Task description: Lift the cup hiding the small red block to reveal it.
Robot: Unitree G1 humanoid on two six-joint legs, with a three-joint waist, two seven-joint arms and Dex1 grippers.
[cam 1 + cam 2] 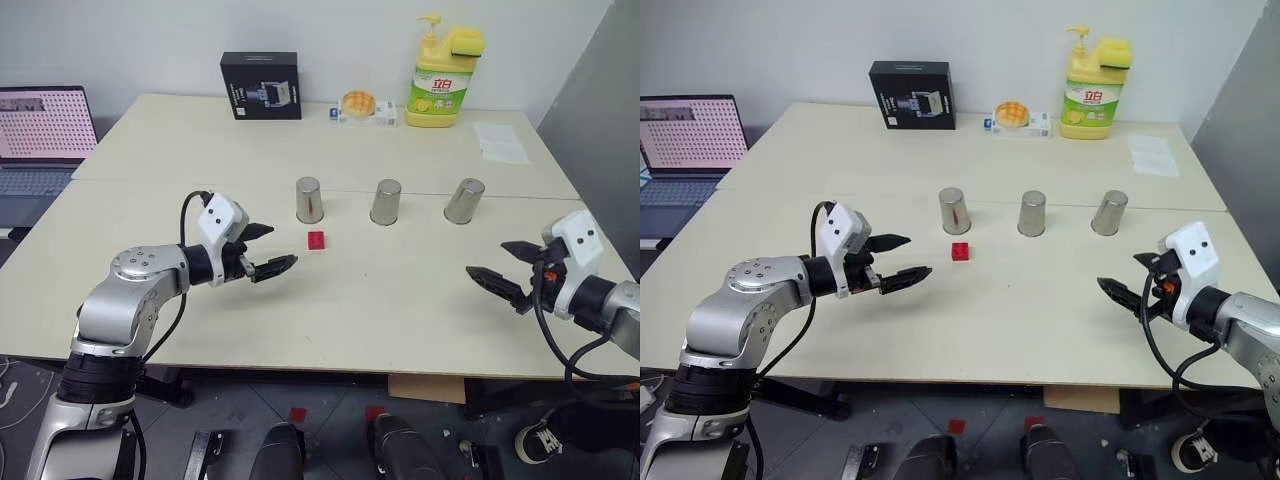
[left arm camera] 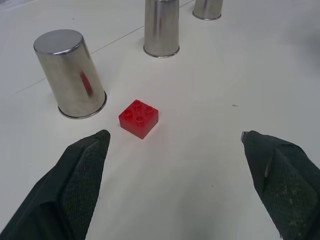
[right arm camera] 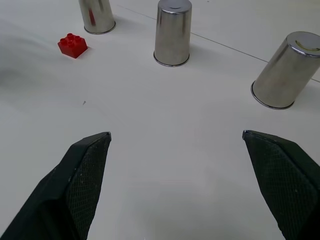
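Observation:
Three alike steel cups stand upside down in a row on the table: a left cup (image 1: 309, 200), a middle cup (image 1: 385, 202) and a right cup (image 1: 464, 200). The small red block (image 1: 317, 240) lies uncovered on the table, just in front of the left cup (image 2: 70, 75). No cup covers it. My left gripper (image 1: 284, 245) hovers open a short way left of the block (image 2: 138, 118), pointing at it. My right gripper (image 1: 486, 258) hovers open in front of the right cup, well apart from it. Both hold nothing.
A cream table (image 1: 200, 140) made of two tops with a seam behind the cups. At the back stand a black box (image 1: 261, 85), a small pack with an orange disc (image 1: 360, 105), a yellow soap bottle (image 1: 441, 75) and a paper sheet (image 1: 500, 140). A laptop (image 1: 40, 135) sits far left.

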